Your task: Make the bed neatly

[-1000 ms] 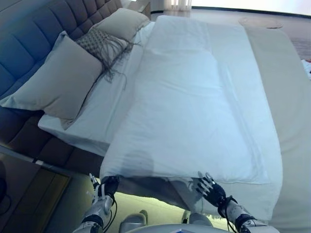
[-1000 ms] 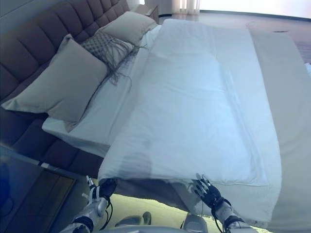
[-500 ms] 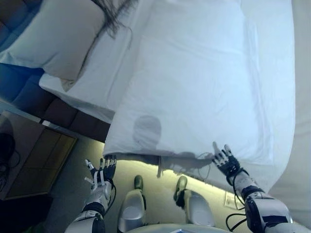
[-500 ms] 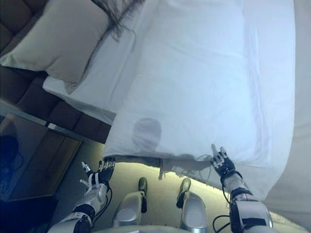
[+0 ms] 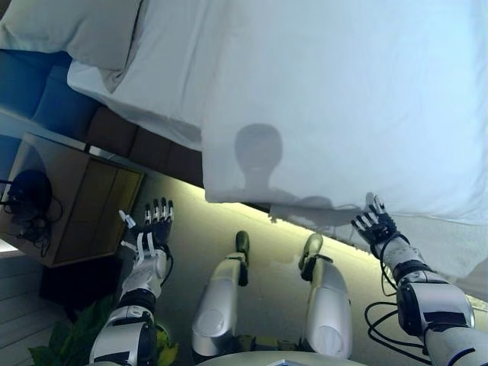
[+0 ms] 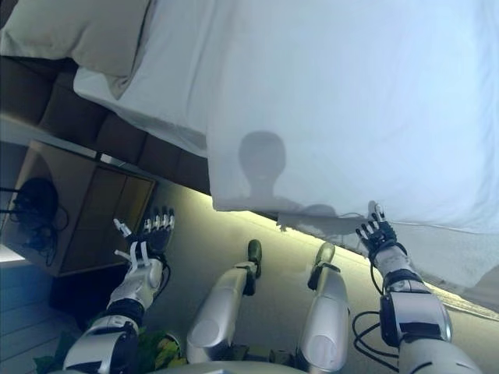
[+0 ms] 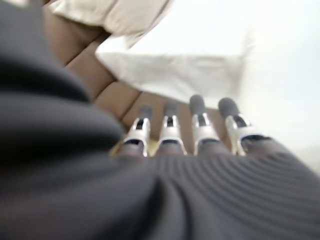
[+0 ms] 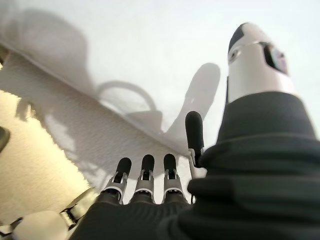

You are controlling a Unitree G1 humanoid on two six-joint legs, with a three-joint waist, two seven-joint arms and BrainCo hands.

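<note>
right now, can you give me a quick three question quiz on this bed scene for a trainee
1. True or false: the left hand grips the duvet.
2. Which hand is nearer the duvet's hanging edge? A) left B) right
3. Fill in: the wooden ____ stands beside the bed, by the pillow.

Key: 1. False, it is open over the floor, apart from the duvet. 2. B. 3. nightstand.
</note>
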